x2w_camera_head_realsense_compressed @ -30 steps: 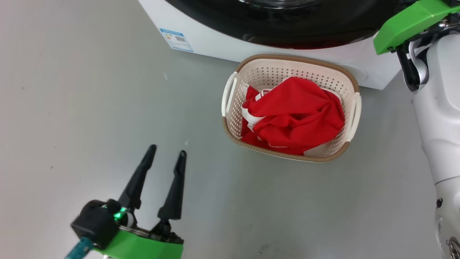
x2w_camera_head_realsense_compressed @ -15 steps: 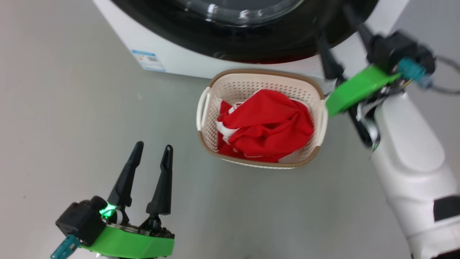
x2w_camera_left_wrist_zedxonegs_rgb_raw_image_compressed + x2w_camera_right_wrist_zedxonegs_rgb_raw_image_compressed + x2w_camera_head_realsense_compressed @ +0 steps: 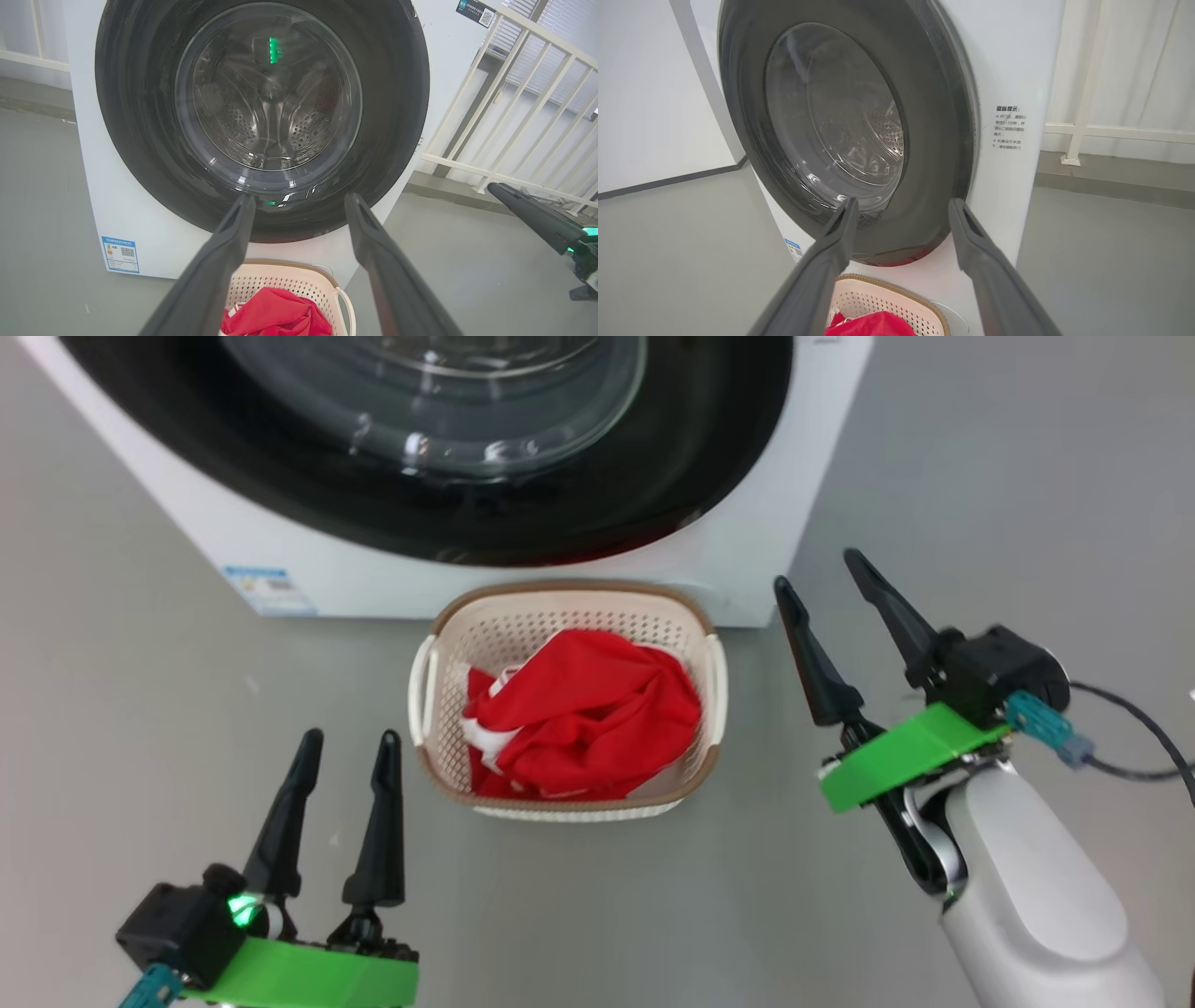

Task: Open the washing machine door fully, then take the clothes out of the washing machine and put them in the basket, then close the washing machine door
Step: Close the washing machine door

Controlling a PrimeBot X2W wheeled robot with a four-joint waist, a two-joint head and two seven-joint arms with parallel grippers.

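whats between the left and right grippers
The basket, holding the clothes, sits between the left gripper and right gripper in the head view.

One washing machine is counted, with one door and one blue label. One basket with two handles is seen. The clothes are seen as one heap; the pieces cannot be counted. Two grippers are counted: the left gripper and the right gripper.

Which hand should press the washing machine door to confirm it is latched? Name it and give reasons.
Right, probably. The right hand is open, empty and nearest the washing machine door, by its right edge. The left hand, also open, sits farther back, beside the basket holding the clothes.
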